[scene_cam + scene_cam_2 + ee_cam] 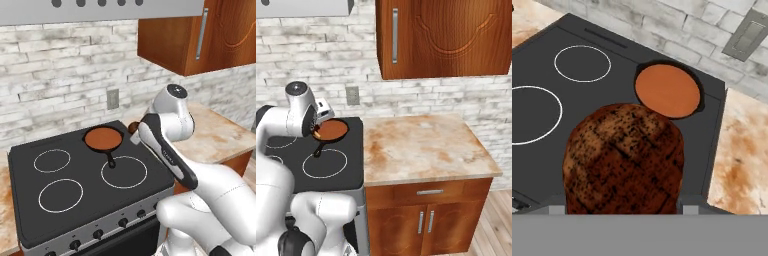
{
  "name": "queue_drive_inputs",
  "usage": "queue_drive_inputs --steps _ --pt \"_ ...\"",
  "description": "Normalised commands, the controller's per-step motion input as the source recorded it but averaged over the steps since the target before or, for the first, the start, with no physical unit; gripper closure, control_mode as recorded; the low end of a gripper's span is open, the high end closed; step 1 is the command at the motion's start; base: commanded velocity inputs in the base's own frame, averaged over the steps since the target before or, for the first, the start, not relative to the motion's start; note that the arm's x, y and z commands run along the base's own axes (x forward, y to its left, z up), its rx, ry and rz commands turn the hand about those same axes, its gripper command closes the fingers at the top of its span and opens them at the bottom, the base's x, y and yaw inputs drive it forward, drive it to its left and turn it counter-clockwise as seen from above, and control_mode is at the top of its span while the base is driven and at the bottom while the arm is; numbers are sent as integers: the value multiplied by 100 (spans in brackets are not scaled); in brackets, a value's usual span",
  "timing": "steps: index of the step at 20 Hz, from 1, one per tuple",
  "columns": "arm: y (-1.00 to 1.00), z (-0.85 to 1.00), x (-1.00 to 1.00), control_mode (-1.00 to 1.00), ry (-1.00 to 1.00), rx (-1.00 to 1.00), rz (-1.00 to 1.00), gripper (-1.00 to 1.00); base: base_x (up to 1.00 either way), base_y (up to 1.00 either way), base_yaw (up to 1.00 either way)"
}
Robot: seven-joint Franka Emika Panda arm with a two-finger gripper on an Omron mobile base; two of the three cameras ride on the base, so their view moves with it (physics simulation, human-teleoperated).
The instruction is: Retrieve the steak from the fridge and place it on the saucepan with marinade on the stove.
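My gripper is shut on the steak point(623, 160), a dark reddish-brown lumpy piece that covers the fingertips in the hand view. In the left base view the steak point(132, 127) hangs just right of the saucepan point(109, 158), above the stove's back right corner. The small black saucepan point(701, 95) sits on the back right burner and holds reddish-brown marinade point(667, 90). From the hand, the pan lies beyond the steak and slightly right. The stove point(30, 185) is a black cooktop with white rings. The fridge is out of view.
A beige stone counter point(421, 145) adjoins the stove on the right, with wooden cabinets point(446, 35) above it. The brick wall carries an outlet point(113, 98). A grey hood point(100, 10) hangs over the stove. Dark knobs point(98, 233) line its front.
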Motion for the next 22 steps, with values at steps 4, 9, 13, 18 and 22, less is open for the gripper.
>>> queue_drive_inputs --steps 4,9,13,18,22 --pt "22 -10 49 -100 0 0 0 100 0 0 0" --pt "52 -8 69 -100 0 -1 -3 100 0 0 0" --pt "57 -15 72 -100 0 -2 -4 100 0 0 0" --pt "18 -18 68 -100 3 -2 0 100 0 0 0" --pt "0 -21 59 -100 2 0 0 100 0 0 0"
